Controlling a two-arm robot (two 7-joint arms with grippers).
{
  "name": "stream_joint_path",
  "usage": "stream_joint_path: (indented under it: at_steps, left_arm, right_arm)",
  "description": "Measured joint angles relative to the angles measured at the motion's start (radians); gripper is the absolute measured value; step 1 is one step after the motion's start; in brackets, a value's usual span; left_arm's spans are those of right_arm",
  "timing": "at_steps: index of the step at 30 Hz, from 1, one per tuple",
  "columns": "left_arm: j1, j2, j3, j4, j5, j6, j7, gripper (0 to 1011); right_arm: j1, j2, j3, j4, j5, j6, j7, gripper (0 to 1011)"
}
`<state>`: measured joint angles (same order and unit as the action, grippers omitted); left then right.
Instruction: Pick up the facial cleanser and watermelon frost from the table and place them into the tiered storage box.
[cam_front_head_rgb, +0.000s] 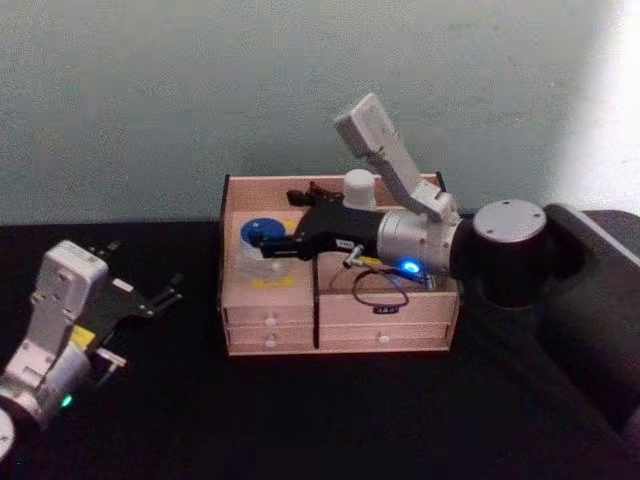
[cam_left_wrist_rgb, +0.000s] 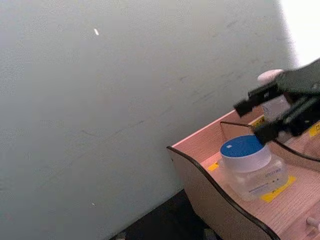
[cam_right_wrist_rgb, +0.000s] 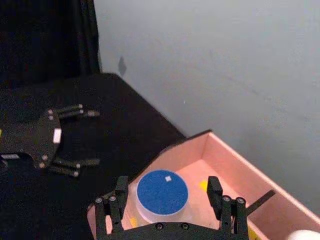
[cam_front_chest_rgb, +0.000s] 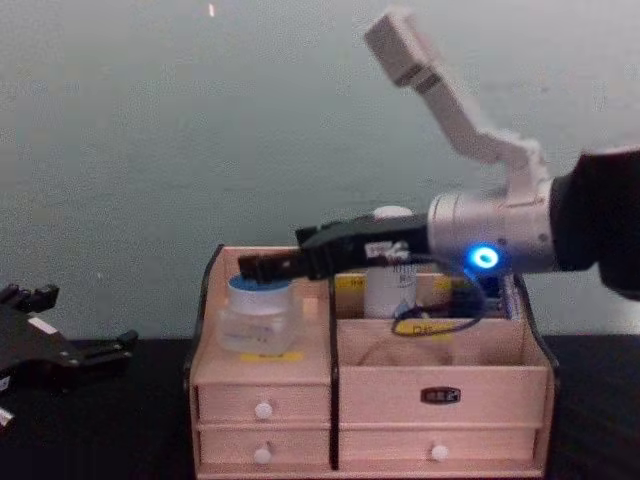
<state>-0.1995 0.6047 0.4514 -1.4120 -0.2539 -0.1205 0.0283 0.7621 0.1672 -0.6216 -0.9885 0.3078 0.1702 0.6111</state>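
Observation:
The tiered storage box (cam_front_head_rgb: 340, 338) stands mid-table against the wall. A clear jar with a blue lid (cam_front_head_rgb: 262, 232) sits in its left compartment, and a white bottle with a rounded cap (cam_front_head_rgb: 360, 188) stands at the back near the middle. I cannot tell which is the facial cleanser and which the watermelon frost. My right gripper (cam_front_head_rgb: 262, 250) reaches over the box and is open, one finger on each side of the jar (cam_right_wrist_rgb: 162, 192) with a gap at both. My left gripper (cam_front_head_rgb: 145, 270) rests open over the table, left of the box.
The black table (cam_front_head_rgb: 300, 420) runs in front of and beside the box, with a pale wall (cam_front_head_rgb: 150, 100) close behind. A loose black cable (cam_front_head_rgb: 380, 290) hangs from my right arm over the box's front. The box has small drawers with white knobs (cam_front_chest_rgb: 262, 410).

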Motion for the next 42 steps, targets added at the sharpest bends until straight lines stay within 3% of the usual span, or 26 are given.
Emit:
stream_joint_path:
  at_steps: [8, 12, 17, 19, 20, 27, 35, 42]
  left_arm:
    - [0.000, 0.000, 0.000, 0.000, 0.000, 0.000, 0.000, 1001]
    - [0.000, 0.000, 0.000, 0.000, 0.000, 0.000, 0.000, 1001]
    - [0.000, 0.000, 0.000, 0.000, 0.000, 0.000, 0.000, 1001]
    - [0.000, 0.000, 0.000, 0.000, 0.000, 0.000, 0.000, 1001]
    - [0.000, 0.000, 0.000, 0.000, 0.000, 0.000, 0.000, 1001]
    - [0.000, 0.000, 0.000, 0.000, 0.000, 0.000, 0.000, 1001]
    - [0.000, 0.000, 0.000, 0.000, 0.000, 0.000, 0.000, 1001]
    - [0.000, 0.000, 0.000, 0.000, 0.000, 0.000, 0.000, 1001]
  right_arm:
    - [-0.069, 0.065, 0.039, -0.160, 0.041, 0.015, -0.014, 1003]
    - [-0.133, 0.117, 0.072, -0.271, 0.070, 0.019, -0.045, 1002]
    - [-0.196, 0.164, 0.103, -0.351, 0.083, 0.006, -0.084, 1003]
    - [-0.248, 0.198, 0.133, -0.404, 0.092, -0.013, -0.120, 1003]
    - [-0.248, 0.198, 0.133, -0.404, 0.092, -0.013, -0.120, 1003]
    - [-0.388, 0.259, 0.233, -0.500, 0.109, -0.066, -0.215, 1002]
    - [-0.490, 0.262, 0.321, -0.527, 0.097, -0.134, -0.307, 1002]
    - [-0.541, 0.218, 0.369, -0.509, 0.053, -0.202, -0.405, 1003]
